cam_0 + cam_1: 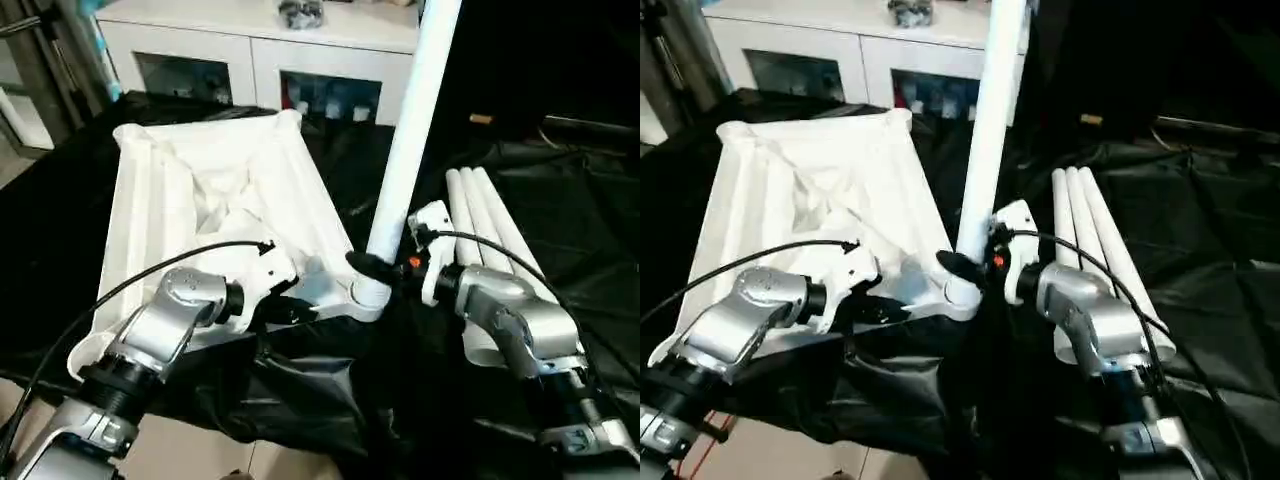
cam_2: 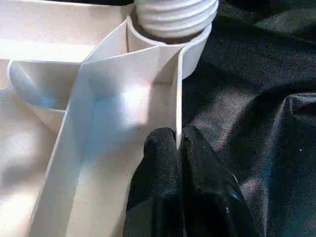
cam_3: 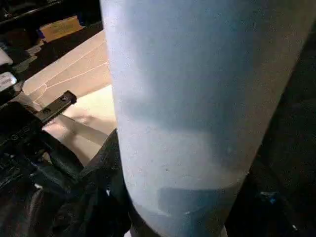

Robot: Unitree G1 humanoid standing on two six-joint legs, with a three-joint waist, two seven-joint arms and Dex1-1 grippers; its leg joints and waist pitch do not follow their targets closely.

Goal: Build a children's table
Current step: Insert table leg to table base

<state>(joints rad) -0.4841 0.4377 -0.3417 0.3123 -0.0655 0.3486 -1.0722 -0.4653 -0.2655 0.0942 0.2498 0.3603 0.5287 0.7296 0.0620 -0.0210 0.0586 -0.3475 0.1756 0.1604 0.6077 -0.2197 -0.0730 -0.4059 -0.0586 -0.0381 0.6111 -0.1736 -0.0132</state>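
The white table top (image 1: 200, 190) lies underside up on black cloth, its ribs showing. One tapered white leg (image 1: 410, 130) stands upright in the near right corner socket (image 1: 365, 295). Its threaded end (image 2: 175, 15) sits partly inside the socket. My right gripper (image 1: 375, 268) is shut on this leg just above the socket, and the tube (image 3: 197, 98) fills the right wrist view. My left gripper (image 2: 178, 140) is shut on the top's thin rim wall, a short way from that corner. Three more legs (image 1: 485, 215) lie side by side on the cloth to the right.
A white glass-door cabinet (image 1: 250, 50) stands behind the work. Black cloth (image 1: 560, 200) covers the surface and hangs in folds over the near edge. Bare floor (image 1: 200, 450) shows below it.
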